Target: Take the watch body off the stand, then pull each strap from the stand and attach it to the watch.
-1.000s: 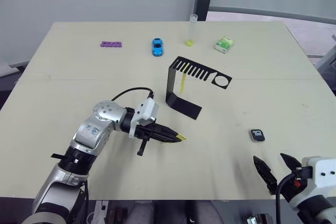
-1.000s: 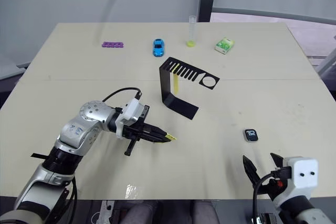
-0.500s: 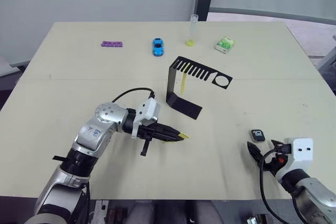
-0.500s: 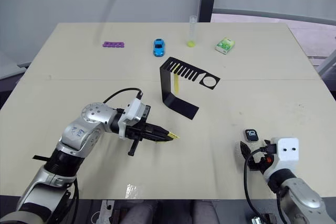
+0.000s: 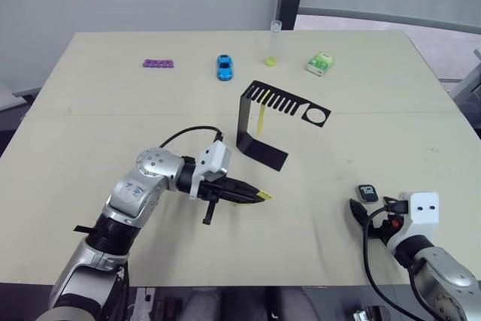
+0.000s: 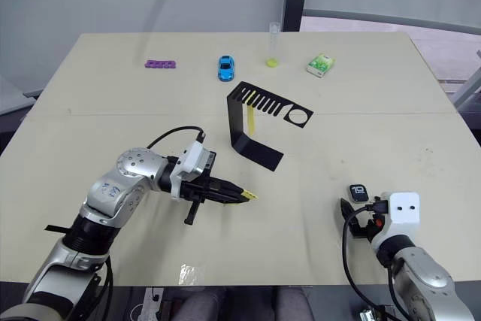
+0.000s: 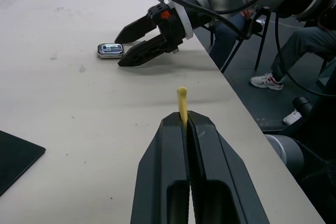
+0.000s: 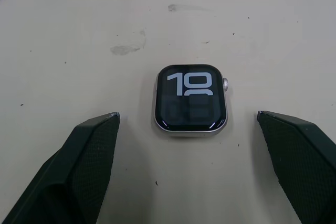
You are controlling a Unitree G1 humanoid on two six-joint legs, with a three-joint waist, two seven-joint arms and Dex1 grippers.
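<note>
The watch body lies flat on the table at the right, its screen up with light digits. My right gripper is open just on the near side of it, one finger on each side and not touching it. My left gripper hovers low over the middle of the table, shut on a yellow strap whose tip pokes out past the fingertips. The black stand is upright behind it, and a second yellow strap hangs from its slotted top arm.
Along the table's far side are a purple piece, a blue toy car, a clear tube with a yellow base and a green-white packet. The left wrist view shows a seated person's legs beyond the table's right edge.
My right arm has come up from the near edge toward the watch body, with its open fingers now just short of it. The left gripper, holding the strap, has barely shifted.
</note>
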